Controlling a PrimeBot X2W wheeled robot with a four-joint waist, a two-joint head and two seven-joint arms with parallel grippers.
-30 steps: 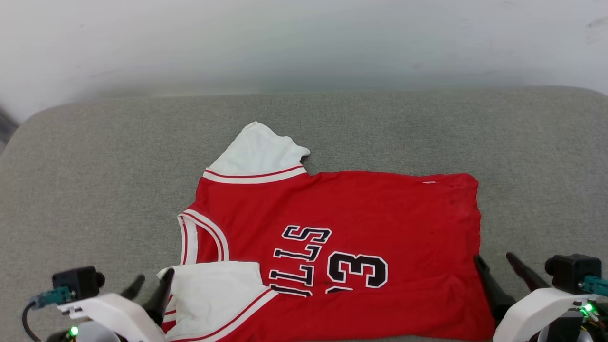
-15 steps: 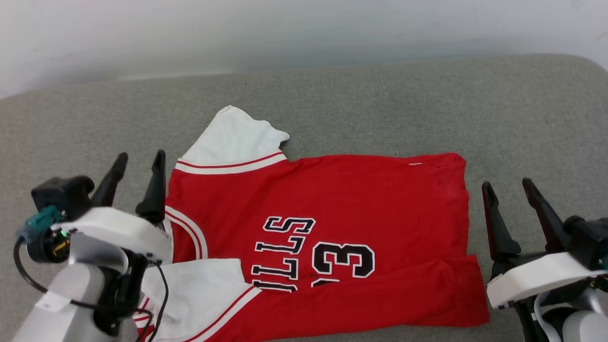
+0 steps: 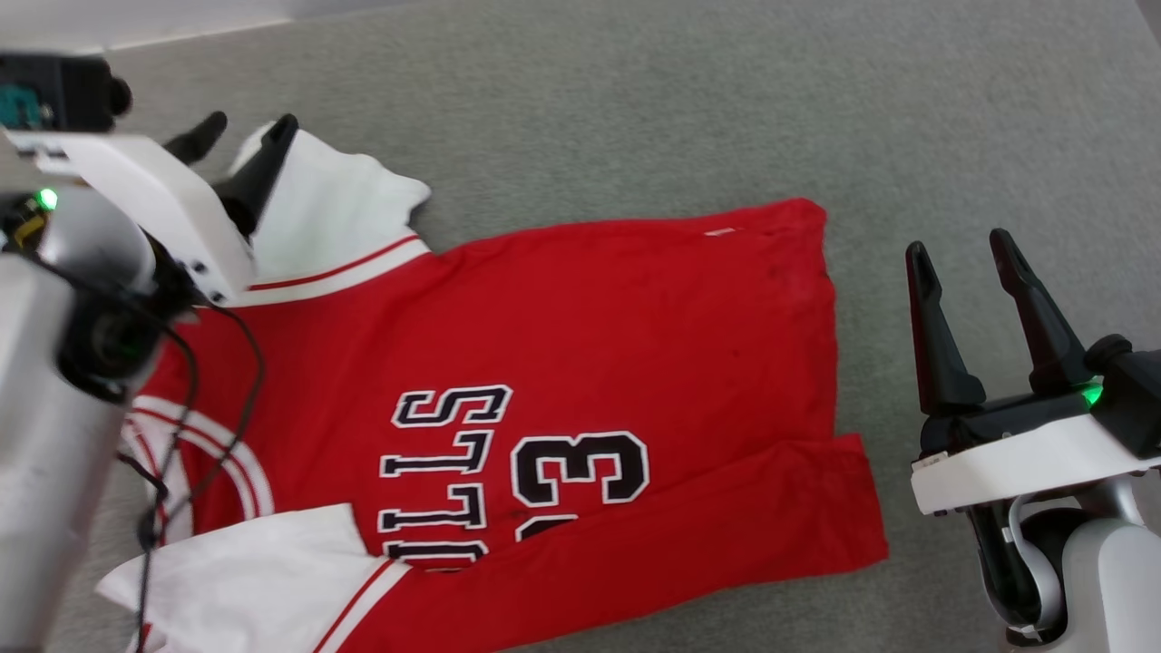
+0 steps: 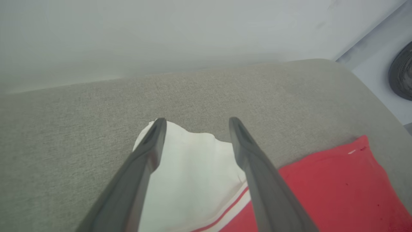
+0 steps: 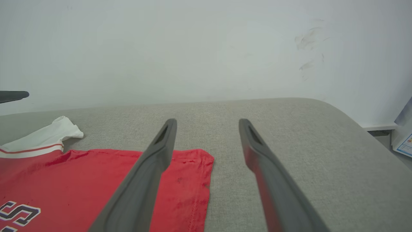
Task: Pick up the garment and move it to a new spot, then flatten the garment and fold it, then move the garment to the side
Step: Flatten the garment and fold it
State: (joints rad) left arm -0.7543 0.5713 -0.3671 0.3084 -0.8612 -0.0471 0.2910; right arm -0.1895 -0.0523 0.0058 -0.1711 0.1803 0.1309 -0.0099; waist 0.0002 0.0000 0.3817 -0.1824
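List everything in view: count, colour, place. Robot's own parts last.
garment: one, red with white sleeves and black white-edged lettering, spread front-up on the cushion, its near edge folded over
cushion: one, grey woven fabric, under the garment, reaching back to the wall
wall: one, white with faint scuffs, behind the cushion
round thing: one, dark, partly cut off, on the floor past the cushion's corner in the left wrist view
printed sheet: one, white with blue print, at the right wrist view's right edge; too cut off to identify
left gripper: one, dark fingers on a white mount, at the far white sleeve, jaws open
right gripper: one, same colours, over bare cushion beside the garment's hem, jaws open
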